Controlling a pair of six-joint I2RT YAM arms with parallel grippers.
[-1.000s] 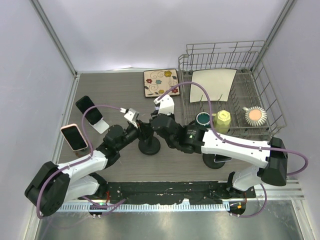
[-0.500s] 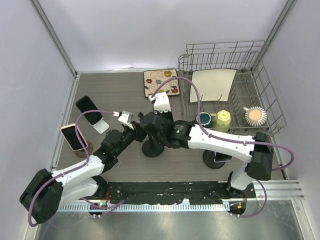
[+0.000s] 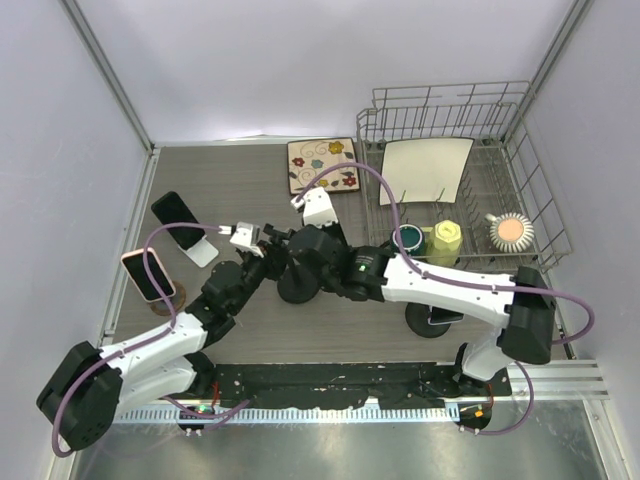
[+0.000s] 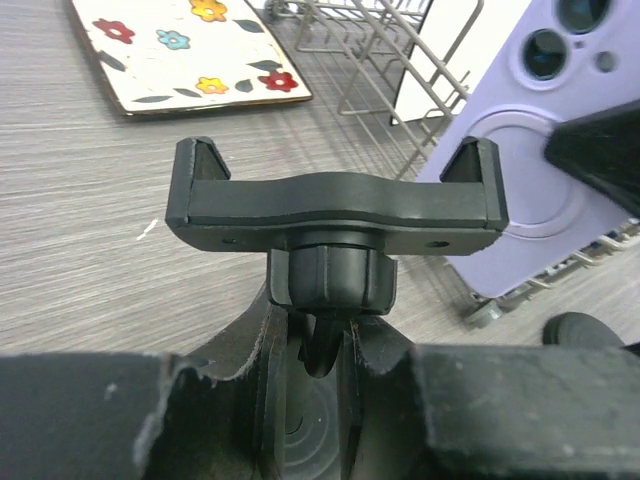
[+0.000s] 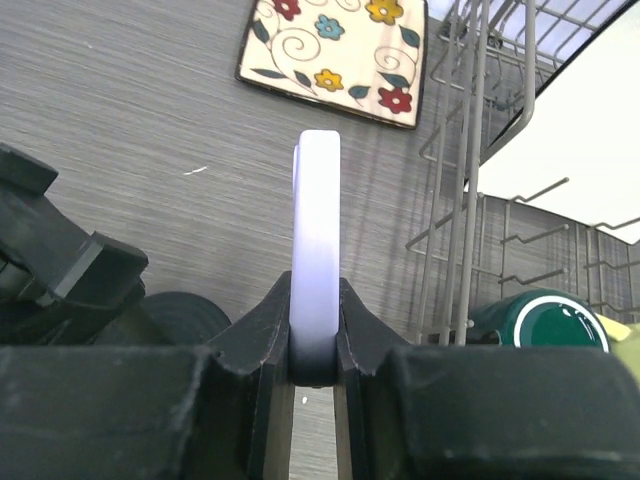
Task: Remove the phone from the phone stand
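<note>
The black phone stand (image 4: 335,205) has an empty cradle; its round base (image 3: 298,287) rests on the table. My left gripper (image 4: 322,340) is shut on the stand's neck just under the cradle, and it also shows in the top view (image 3: 273,260). The lavender phone (image 4: 545,180) hangs to the right of the cradle, clear of its clamps. My right gripper (image 5: 316,345) is shut on the phone's edge (image 5: 316,250) and holds it upright, edge-on. The right gripper also shows in the top view (image 3: 303,243), beside the stand.
A pink phone (image 3: 148,274) and a black phone (image 3: 178,220) sit on stands at the left. A floral tile (image 3: 322,164) lies at the back. A wire dish rack (image 3: 520,170) at the right holds a white plate (image 3: 425,170), a green cup (image 3: 407,238) and a yellow cup (image 3: 447,236). Another black stand base (image 3: 432,320) sits under the right arm.
My right gripper has moved slightly away with the phone. My left gripper has kept its hold on the stand and shifted a little left.
</note>
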